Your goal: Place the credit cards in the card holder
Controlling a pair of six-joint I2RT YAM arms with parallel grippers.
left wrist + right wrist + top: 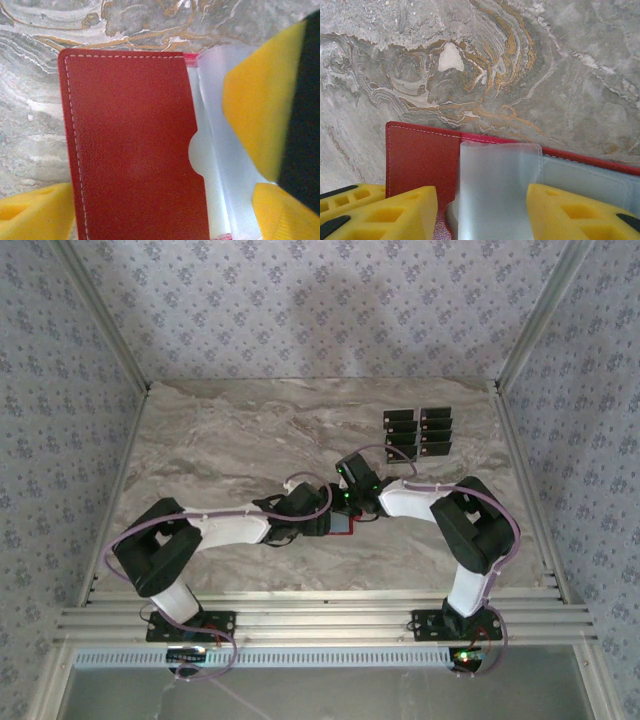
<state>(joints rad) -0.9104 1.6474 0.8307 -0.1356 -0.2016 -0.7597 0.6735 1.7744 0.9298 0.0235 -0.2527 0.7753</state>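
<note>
Red card holder (341, 524) lying open at centre frame on a marble-patterned table (220, 440), both arms meeting over it. Black credit cards (418, 433) in two neat columns at upper right, well apart from it. Left gripper (165, 207) spread wide, yellow fingers (35, 212) at the lower corners on either side of the red flap (135, 150), clamping nothing. Right gripper (481, 207) about half open, a clear plastic pocket (495, 180) standing between its pads (570, 210); impossible to tell whether pinched.
</note>
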